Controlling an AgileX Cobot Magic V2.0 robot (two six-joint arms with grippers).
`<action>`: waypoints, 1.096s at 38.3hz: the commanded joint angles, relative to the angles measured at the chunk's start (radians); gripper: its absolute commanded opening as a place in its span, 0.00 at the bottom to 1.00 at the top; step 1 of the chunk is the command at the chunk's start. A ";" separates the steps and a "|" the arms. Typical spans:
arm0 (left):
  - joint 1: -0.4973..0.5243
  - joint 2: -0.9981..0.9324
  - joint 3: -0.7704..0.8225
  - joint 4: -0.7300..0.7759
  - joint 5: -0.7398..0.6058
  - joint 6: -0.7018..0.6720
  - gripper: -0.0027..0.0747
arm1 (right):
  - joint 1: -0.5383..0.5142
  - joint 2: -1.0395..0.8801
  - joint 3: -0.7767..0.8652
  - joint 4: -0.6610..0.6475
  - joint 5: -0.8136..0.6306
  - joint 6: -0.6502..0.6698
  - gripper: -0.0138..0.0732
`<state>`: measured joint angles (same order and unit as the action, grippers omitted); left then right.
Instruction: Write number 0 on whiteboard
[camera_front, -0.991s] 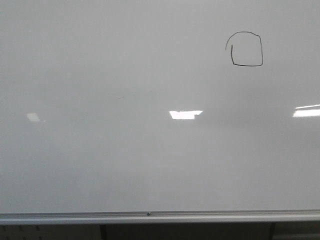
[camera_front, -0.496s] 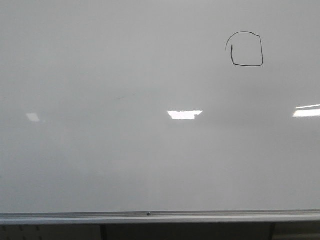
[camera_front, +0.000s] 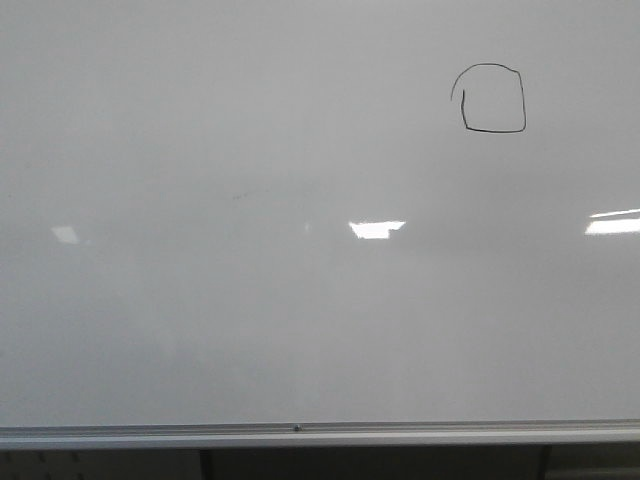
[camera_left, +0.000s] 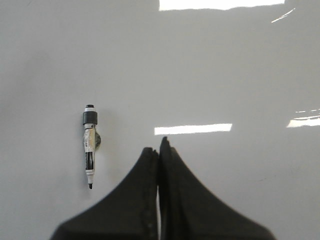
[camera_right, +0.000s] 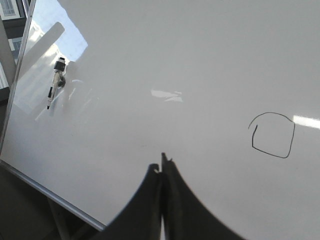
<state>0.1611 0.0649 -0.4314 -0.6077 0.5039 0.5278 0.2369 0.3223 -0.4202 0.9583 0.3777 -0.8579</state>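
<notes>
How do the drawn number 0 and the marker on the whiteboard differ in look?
The number 0 is a thin, flat black outline, a boxy loop; the marker is a solid, straight stick, white with a dark cap. The 0 is closed in shape; the marker ends in a small dark tip. Both are on the whiteboard, apart from each other.

A short white marker with a grey and black cap end (camera_left: 89, 145) sits upright against the pale surface, its dark tip pointing downward and a small grey holder just behind its barrel. In the right wrist view the same marker (camera_right: 55, 81) appears near a bright bluish window reflection (camera_right: 55, 30). Several bright rectangular light reflections (camera_front: 376, 229) gleam nearby.
</notes>
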 joint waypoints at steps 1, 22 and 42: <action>-0.007 0.014 -0.021 -0.010 -0.064 -0.007 0.01 | -0.004 0.006 -0.026 0.029 -0.051 -0.007 0.08; -0.198 -0.089 0.228 0.642 -0.334 -0.612 0.01 | -0.004 0.008 -0.026 0.029 -0.048 -0.007 0.08; -0.097 -0.089 0.458 0.627 -0.477 -0.612 0.01 | -0.004 0.007 -0.026 0.029 -0.044 -0.007 0.08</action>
<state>0.0609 -0.0045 0.0046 0.0263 0.1195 -0.0740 0.2369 0.3210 -0.4202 0.9583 0.3777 -0.8579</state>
